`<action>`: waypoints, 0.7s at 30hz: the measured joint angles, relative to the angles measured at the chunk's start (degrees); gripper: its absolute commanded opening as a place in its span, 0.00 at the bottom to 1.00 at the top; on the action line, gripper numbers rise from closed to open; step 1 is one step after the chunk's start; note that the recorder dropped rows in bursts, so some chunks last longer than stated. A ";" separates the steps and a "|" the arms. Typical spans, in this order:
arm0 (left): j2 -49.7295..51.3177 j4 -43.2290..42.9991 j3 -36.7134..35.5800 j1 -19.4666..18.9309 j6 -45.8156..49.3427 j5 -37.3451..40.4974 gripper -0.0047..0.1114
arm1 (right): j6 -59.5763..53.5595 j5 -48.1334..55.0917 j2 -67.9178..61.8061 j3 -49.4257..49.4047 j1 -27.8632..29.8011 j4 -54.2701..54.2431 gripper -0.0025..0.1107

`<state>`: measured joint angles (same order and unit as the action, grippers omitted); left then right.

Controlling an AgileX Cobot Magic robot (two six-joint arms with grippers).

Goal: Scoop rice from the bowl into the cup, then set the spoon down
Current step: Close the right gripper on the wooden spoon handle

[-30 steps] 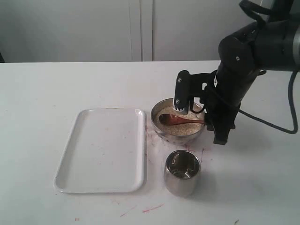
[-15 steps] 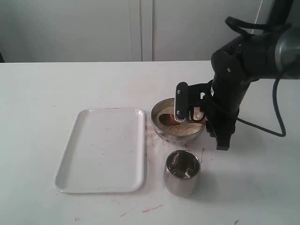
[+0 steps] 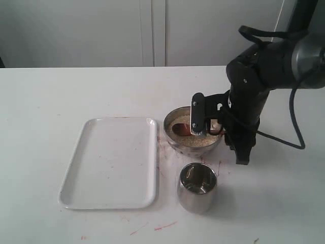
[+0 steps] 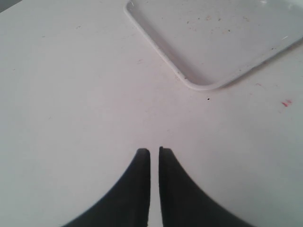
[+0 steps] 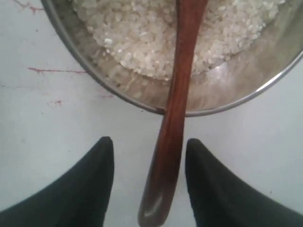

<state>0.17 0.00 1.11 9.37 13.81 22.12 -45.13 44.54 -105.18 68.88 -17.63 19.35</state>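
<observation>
right hand (image 5: 149, 140): spread, astride spoon (image 5: 182, 71) handle (not touching) | left hand (image 4: 154, 151): nearly closed over table (image 4: 71, 94)

— What do we see between the right fingers (image 5: 85, 189)?
— The spoon (image 5: 177, 94): dark reddish-brown wood, smooth, with a soft sheen along the handle. The fingers themselves look matt black and smooth to us.
— And just past them?
— The bowl (image 5: 222, 90) is polished metal, mirror-bright. The rice (image 5: 142, 38) in it is dull, grainy and off-white.
— The cup (image 3: 195, 195)?
— Shiny metal too, we'd say. The tray (image 3: 109, 162) looks like smooth white plastic with a faint gloss. The worktop (image 3: 61, 91) is matt white, flecked with red marks. The left fingers (image 4: 128, 194) show the same matt black.
</observation>
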 measured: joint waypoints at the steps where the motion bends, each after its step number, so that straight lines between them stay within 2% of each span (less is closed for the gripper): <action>1: 0.00 0.00 0.00 0.00 0.00 0.00 0.16 | 0.00 -0.10 -0.13 0.00 0.00 0.00 0.35; 4: 0.00 0.00 0.00 0.00 0.00 0.00 0.16 | 0.10 -0.51 -0.16 0.00 0.00 0.00 0.28; 13: 0.00 0.00 0.00 0.00 0.00 0.00 0.16 | 0.36 -0.64 -0.16 0.00 0.00 0.00 0.17; 21: 0.00 0.00 0.00 0.00 0.00 0.00 0.16 | 0.54 -0.74 -0.16 0.00 0.00 0.00 0.03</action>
<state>0.17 0.00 1.11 9.37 13.81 22.12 -44.59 43.80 -105.34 68.88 -17.63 19.35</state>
